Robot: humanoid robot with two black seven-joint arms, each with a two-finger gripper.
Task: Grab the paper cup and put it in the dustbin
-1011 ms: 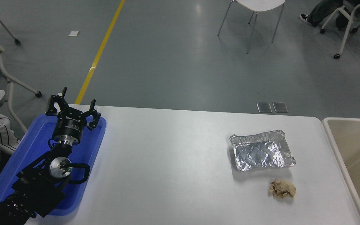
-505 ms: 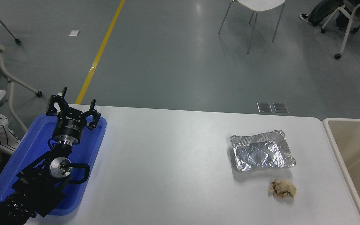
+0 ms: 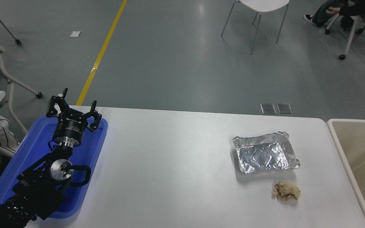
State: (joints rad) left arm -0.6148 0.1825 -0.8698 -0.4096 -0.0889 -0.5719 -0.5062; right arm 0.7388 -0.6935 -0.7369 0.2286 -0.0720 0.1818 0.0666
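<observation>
White table [image 3: 176, 164]: the landmark for all entries.
Blue tray [image 3: 89, 148]: on the table's left end, long side running front to back.
Foil tray [image 3: 266, 153]: on the table's right half, crumpled, open side up.
Paper wad [image 3: 286, 191]: tan, crumpled, on the table just in front of the foil tray, apart from it.
Yellow line [image 3: 101, 52]: on the grey floor beyond the table's far-left corner, running away from it.
White chair [image 3: 257, 12]: well beyond the table's far edge, thin metal legs.
Floor plates [image 3: 276, 108]: two, side by side, just past the far edge.
</observation>
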